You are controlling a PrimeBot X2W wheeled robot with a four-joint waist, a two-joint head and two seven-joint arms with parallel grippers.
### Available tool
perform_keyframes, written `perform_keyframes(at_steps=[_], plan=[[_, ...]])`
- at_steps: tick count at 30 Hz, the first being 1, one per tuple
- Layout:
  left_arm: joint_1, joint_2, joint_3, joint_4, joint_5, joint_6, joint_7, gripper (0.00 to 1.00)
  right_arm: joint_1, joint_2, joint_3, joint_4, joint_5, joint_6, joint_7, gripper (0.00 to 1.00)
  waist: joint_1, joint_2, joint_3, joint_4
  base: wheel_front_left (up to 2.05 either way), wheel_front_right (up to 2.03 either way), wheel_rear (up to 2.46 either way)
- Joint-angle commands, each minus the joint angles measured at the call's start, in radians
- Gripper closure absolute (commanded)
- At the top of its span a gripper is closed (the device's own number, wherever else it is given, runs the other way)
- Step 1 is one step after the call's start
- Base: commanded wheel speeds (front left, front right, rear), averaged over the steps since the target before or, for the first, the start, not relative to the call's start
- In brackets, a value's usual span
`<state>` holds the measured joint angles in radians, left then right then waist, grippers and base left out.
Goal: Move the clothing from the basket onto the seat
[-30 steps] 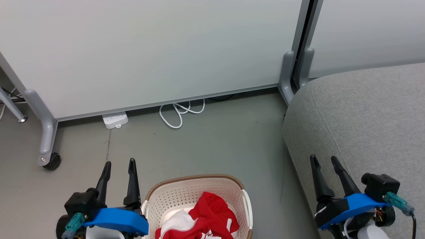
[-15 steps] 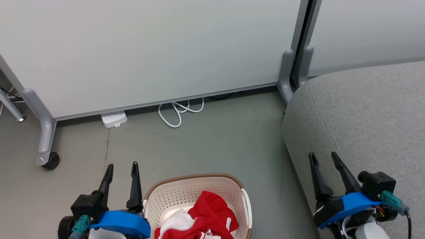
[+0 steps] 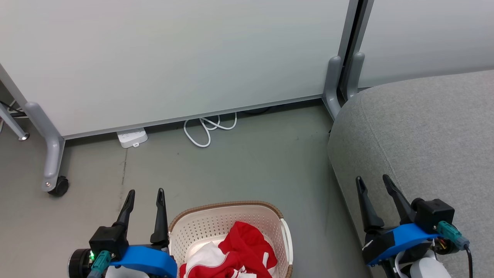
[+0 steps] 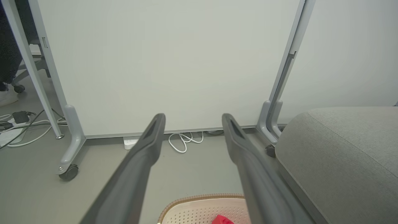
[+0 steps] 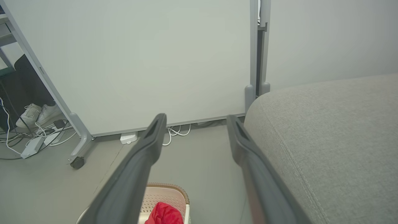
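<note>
The soft, bright red clothing with white stripes lies crumpled inside the cream-white perforated plastic basket with a brown woven rim. The basket stands on the grey floor, near the large grey fabric seat. The left gripper hovers just beside the basket's rim and the right gripper by the seat's rounded edge; both have their jaws apart and empty. I judge the step is the first reach. It is best to go over the rim, pinch a thick red fold and lift straight up, so the light basket is not dragged.
</note>
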<state>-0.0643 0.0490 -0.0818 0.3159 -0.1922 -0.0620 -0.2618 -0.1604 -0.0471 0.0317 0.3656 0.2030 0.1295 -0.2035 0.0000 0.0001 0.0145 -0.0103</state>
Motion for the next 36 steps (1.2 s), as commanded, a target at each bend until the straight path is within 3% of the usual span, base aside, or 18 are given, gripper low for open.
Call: perform_keyframes(at_steps=[1, 8, 15, 27, 36], plan=[[-0.014, 0.003, -0.004, 0.001, 0.001, 0.003, -0.005, 0.0, -0.01, -0.006, 0.003, 0.002, -0.002, 0.002, -0.005, 0.0, 0.0, -0.0001, 0.001, 0.0, 0.0, 0.0, 0.0], [-0.014, 0.003, -0.005, 0.005, -0.001, 0.0, -0.005, 0.0, -0.015, -0.006, 0.008, -0.001, 0.004, 0.002, -0.005, 0.0, 0.0, -0.0001, 0.01, -0.003, 0.0, 0.0, 0.0], [-0.04, 0.008, -0.014, 0.062, 0.012, -0.014, -0.004, 0.0, -0.063, -0.006, 0.047, -0.025, 0.006, 0.001, -0.001, 0.0, 0.0, -0.0001, 0.088, -0.048, 0.0, 0.0, 0.0], [-0.228, 0.084, -0.075, 0.254, 0.032, -0.051, 0.039, 0.0, -0.241, -0.004, 0.142, -0.072, 0.04, 0.001, -0.033, 0.0, 0.0, -0.0001, 0.37, -0.183, 0.0, 0.0, 0.0], [-0.335, 0.147, -0.181, 0.41, 0.048, -0.068, 0.11, 0.0, -0.343, -0.004, 0.201, -0.054, 0.092, 0.001, -0.06, 0.0, 0.0, -0.0001, 0.54, -0.271, 0.0, 0.0, 0.0]])
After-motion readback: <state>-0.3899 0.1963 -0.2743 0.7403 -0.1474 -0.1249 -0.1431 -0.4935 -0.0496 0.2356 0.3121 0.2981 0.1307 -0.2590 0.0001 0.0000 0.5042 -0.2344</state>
